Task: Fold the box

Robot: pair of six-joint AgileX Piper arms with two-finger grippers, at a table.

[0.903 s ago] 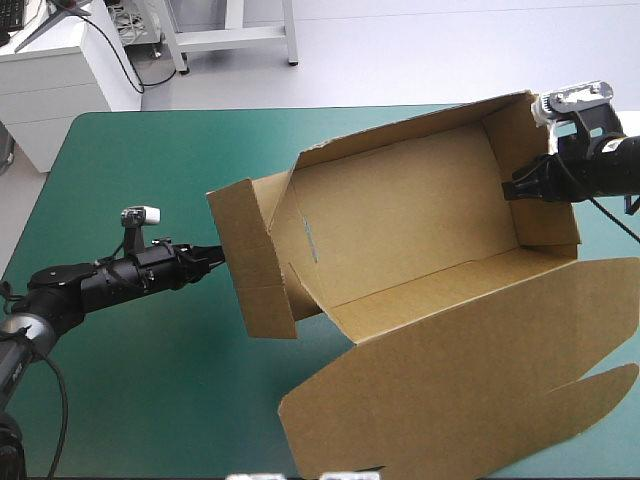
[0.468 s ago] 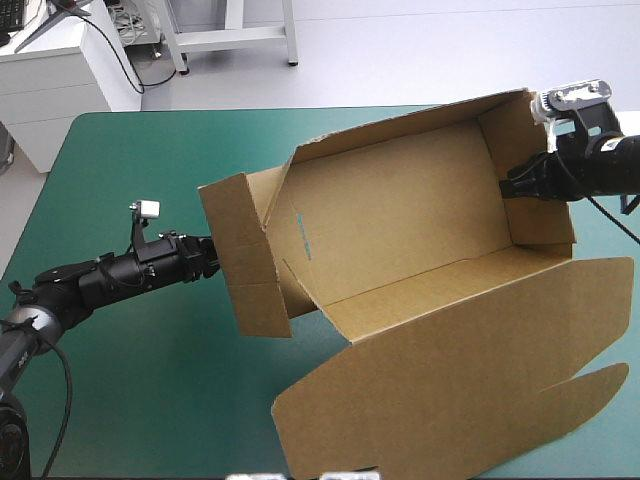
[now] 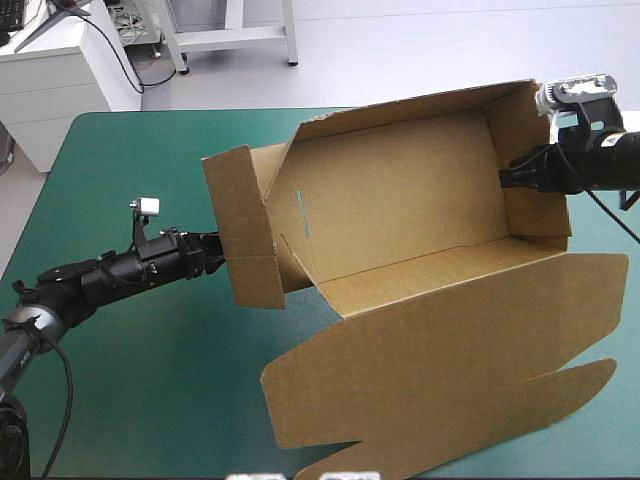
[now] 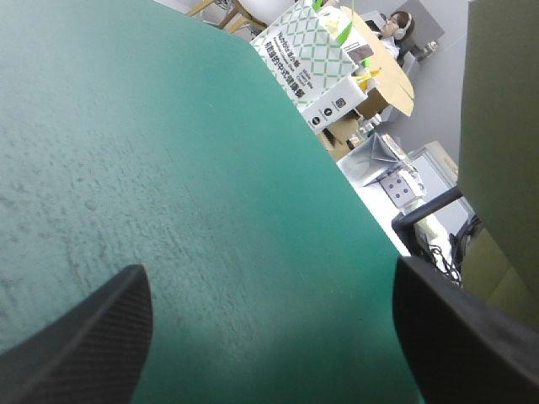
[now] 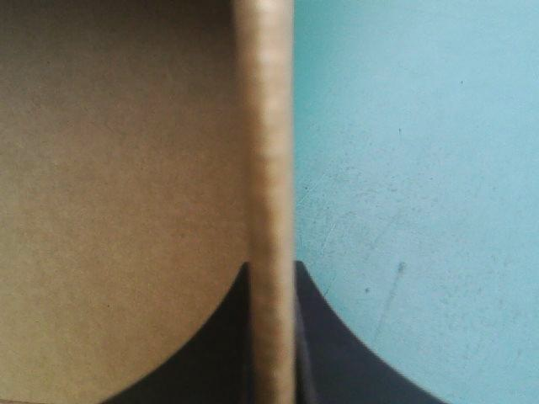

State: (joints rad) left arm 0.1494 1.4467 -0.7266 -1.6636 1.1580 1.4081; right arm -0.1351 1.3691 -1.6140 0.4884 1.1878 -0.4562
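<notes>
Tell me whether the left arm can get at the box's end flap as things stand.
Probably yes: the open left pincer sits right beside the end flap, with nothing between them.

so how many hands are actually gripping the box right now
1. The right hand is shut on the right end wall of the box. The left hand sits open by the left end flap, with no board in its grasp.
</notes>
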